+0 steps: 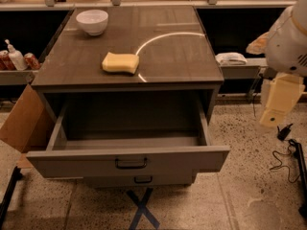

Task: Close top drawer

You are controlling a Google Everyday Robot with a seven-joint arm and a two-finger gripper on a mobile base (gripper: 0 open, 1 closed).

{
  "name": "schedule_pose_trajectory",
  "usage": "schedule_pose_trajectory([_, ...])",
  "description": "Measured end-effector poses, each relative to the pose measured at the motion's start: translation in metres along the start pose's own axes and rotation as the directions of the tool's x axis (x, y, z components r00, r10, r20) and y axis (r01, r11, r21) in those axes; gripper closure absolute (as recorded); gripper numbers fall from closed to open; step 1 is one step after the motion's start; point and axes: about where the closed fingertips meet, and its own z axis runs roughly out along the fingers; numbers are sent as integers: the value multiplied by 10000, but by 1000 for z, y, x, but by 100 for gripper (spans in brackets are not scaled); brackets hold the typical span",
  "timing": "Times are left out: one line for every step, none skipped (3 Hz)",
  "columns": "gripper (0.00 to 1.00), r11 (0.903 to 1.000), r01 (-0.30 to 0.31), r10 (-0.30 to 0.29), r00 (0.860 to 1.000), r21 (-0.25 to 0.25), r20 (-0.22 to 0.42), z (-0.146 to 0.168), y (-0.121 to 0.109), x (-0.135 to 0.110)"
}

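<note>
The top drawer (pixel 86 166) of the grey cabinet is pulled far out toward me. Its flat front carries a small black bar handle (pixel 131 164) at centre, and its inside is empty. A second drawer (pixel 139 179) below it sticks out slightly. My gripper (pixel 278 102) hangs from the white arm at the right edge of the view. It is to the right of the cabinet, above floor level and apart from the drawer, holding nothing that I can see.
A yellow sponge (pixel 120 63) and a white bowl (pixel 92 21) sit on the cabinet top. A cardboard box (pixel 21 123) leans at the cabinet's left. A blue tape X (pixel 142 209) marks the floor in front. Black cables (pixel 283 162) lie at the right.
</note>
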Motion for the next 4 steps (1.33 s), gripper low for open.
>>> schedule_pose_trajectory([0,9915,944,-920,9953,-897,306,61,13,6])
schedule_pose_trajectory([0,9719,1555,-1414,9859,-1766,896,131,31,18])
schedule_pose_trajectory([0,9719,1555,-1415,9859,-1766,896,131,31,18])
schedule_pose_trajectory([0,9639,1797,-1610,9811,-1966,1077,148,40,15])
